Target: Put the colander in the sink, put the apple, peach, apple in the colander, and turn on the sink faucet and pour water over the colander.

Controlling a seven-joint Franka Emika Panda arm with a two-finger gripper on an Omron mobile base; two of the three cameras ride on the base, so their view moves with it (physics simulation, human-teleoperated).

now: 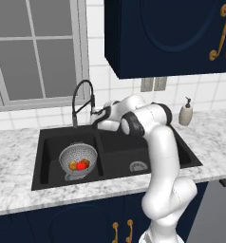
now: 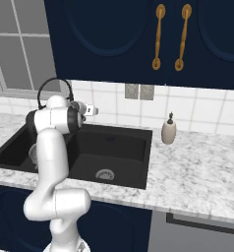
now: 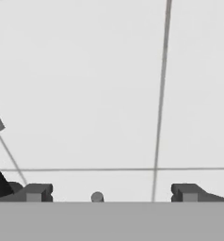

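Note:
The silvery colander (image 1: 77,160) sits in the left basin of the black sink (image 1: 116,153). Inside it lie a red apple (image 1: 84,164) and an orange-yellow peach (image 1: 73,165). The black gooseneck sink faucet (image 1: 81,99) rises behind the divider between the basins. My gripper (image 1: 93,114) is just right of the faucet's stem, at about mid-height, pointing at the tiled wall. In the hand view the gripper (image 3: 111,193) is open, its fingertips (image 3: 38,192) wide apart with the tip of a small grey rod between them. The right base view shows the gripper (image 2: 93,109) over the sink's back edge.
A beige soap dispenser (image 1: 185,113) stands on the marble counter (image 1: 214,142) right of the sink. Dark blue upper cabinets (image 1: 172,38) hang above, and a window (image 1: 36,52) is at the left. The right basin's drain (image 1: 138,166) is bare.

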